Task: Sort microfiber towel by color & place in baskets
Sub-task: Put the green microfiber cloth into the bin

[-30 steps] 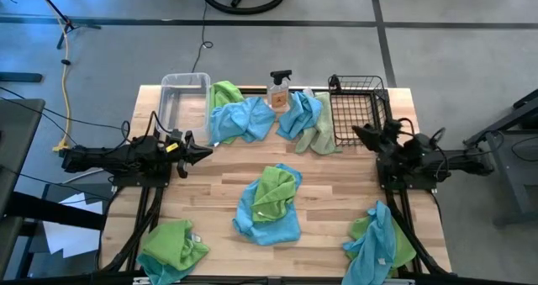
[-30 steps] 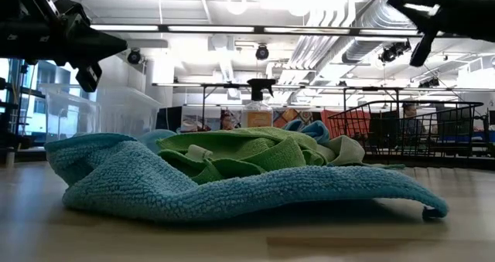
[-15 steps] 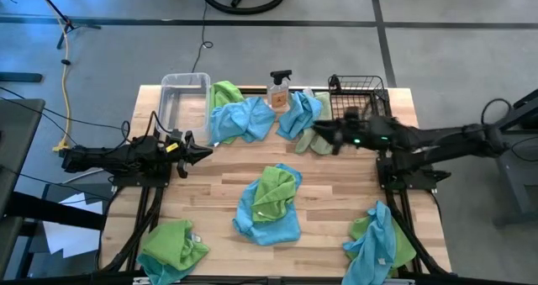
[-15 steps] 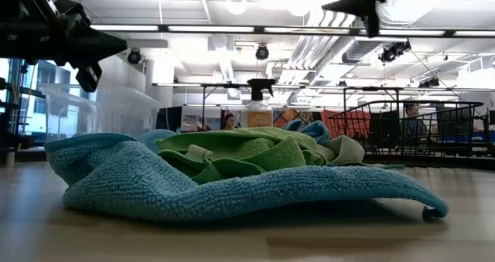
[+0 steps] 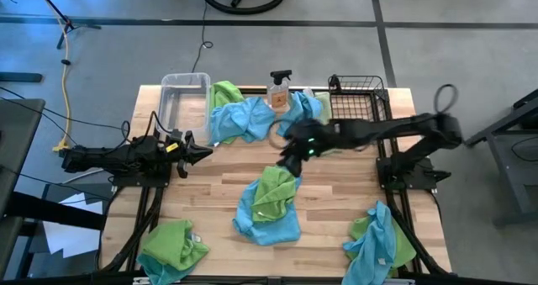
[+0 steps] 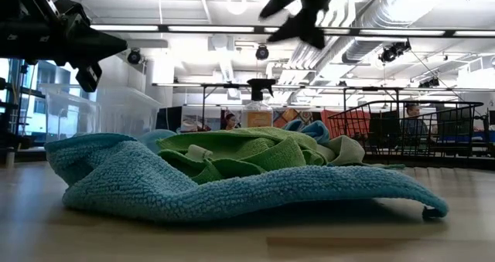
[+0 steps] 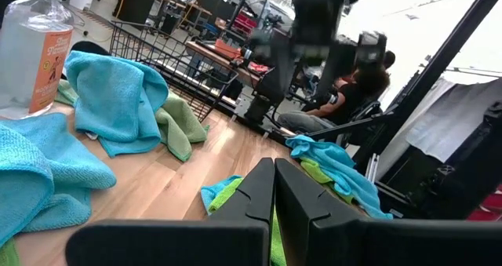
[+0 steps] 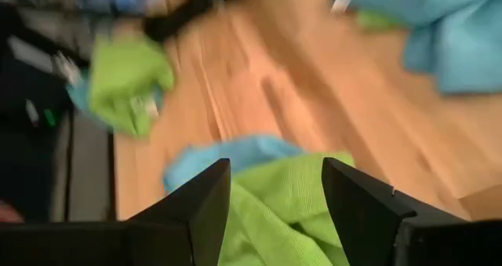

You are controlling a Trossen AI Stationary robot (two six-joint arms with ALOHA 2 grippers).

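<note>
An open-plan robotics lab or workshop. Exposed ceiling ducts (image 6: pixel 340 38) and strip lights (image 6: pixel 224 28) hang over rows of workbenches (image 6: pixel 224 111); cables (image 5: pixel 65 83) cross a bare concrete floor (image 5: pixel 471 58) around the wooden table (image 5: pixel 328 184).

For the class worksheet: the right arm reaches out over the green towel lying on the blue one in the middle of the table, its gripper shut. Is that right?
Not quite. The right gripper is open, not shut: the right wrist view shows its fingers spread apart above the green towel. The rest stands; the high view shows the arm over that towel.
</note>
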